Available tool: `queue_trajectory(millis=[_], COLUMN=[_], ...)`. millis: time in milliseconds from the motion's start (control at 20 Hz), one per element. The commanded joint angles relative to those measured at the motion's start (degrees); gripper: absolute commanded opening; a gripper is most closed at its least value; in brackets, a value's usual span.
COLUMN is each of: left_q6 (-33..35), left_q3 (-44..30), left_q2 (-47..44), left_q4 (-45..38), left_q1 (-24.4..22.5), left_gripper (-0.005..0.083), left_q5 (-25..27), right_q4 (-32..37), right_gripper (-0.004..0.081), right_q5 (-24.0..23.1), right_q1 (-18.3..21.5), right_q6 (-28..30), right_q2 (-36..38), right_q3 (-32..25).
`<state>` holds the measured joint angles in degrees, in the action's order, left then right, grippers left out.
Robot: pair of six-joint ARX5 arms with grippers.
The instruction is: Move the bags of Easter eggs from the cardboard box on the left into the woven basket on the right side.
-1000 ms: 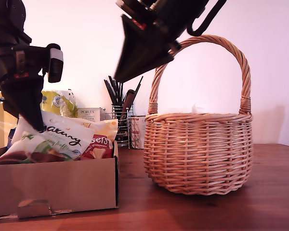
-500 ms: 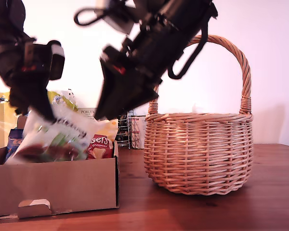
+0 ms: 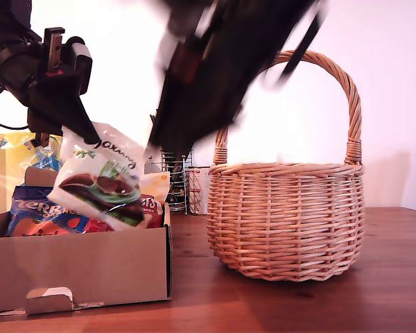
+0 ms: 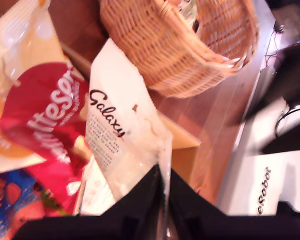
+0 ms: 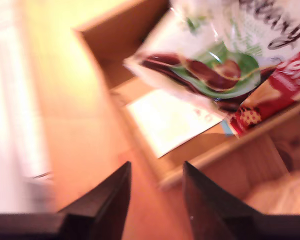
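Exterior view has my first gripper (image 3: 80, 128) hanging above the cardboard box (image 3: 83, 267) with the white Galaxy bag (image 3: 104, 184) dangling from it, clear of the pile, its lower end level with the box's rim. In the first wrist view the fingers (image 4: 140, 207) are pressed together on just the top edge of that bag (image 4: 122, 145), so it's a thin pinch on glossy film. That's my main worry: swing it toward the woven basket (image 3: 288, 222) too fast and it could slide out and land on the counter (image 3: 277, 305) between box and basket.

Second worry is the tall arched handle (image 3: 336, 76) over the basket; the hanging bag could snag on it or on the rim if carried low.

Third: my second gripper (image 5: 155, 175), fingers spread and holding nothing, is a big blur between box and basket, right in the carry path, so a bump looks possible.

Readable stuff: "Galaxy" in script on the held bag, part of "Maltesers" on the red bag (image 4: 37, 125) in the box, "TERR" on the dark blue bag (image 3: 38, 215) beside it. Writing on a white surface in front of the basket (image 4: 265, 192) is partly cut off, can't read it fully.
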<state>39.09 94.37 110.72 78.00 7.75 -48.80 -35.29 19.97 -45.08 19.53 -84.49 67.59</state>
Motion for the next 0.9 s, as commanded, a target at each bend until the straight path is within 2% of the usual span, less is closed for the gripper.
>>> queue_trajectory(millis=[0,50,200,450,850], left_q6=[-0.1,-0.1,-0.1,-0.1,-0.1], left_q3=[1.7,2.4,3.1,3.1,3.2], left_q2=[-0.2,-0.2,-0.2,-0.2,-2.3], left_q4=[0.1,0.1,0.1,0.1,0.1], left_q1=[-0.3,-0.3,-0.2,0.9,4.5], left_gripper=[-0.0024,-0.0024,-0.0024,-0.0024,-0.0024], left_q5=[-2.0,-2.3,-4.1,-8.9,-11.0], right_q4=[-4.7,-6.9,-12.1,-21.0,-25.9], right_gripper=[0.0027,-0.0006,-0.0013,-0.0013,-0.0013], right_q5=[0.5,0.4,-1.4,-4.1,-7.4], right_q1=[-0.2,-0.2,-0.2,0.7,6.7], right_q6=[0.2,0.2,-0.1,0.0,-1.6], right_q2=[4.5,6.9,11.1,12.8,17.3], right_q3=[-0.8,-0.8,-0.8,-0.8,-0.9])
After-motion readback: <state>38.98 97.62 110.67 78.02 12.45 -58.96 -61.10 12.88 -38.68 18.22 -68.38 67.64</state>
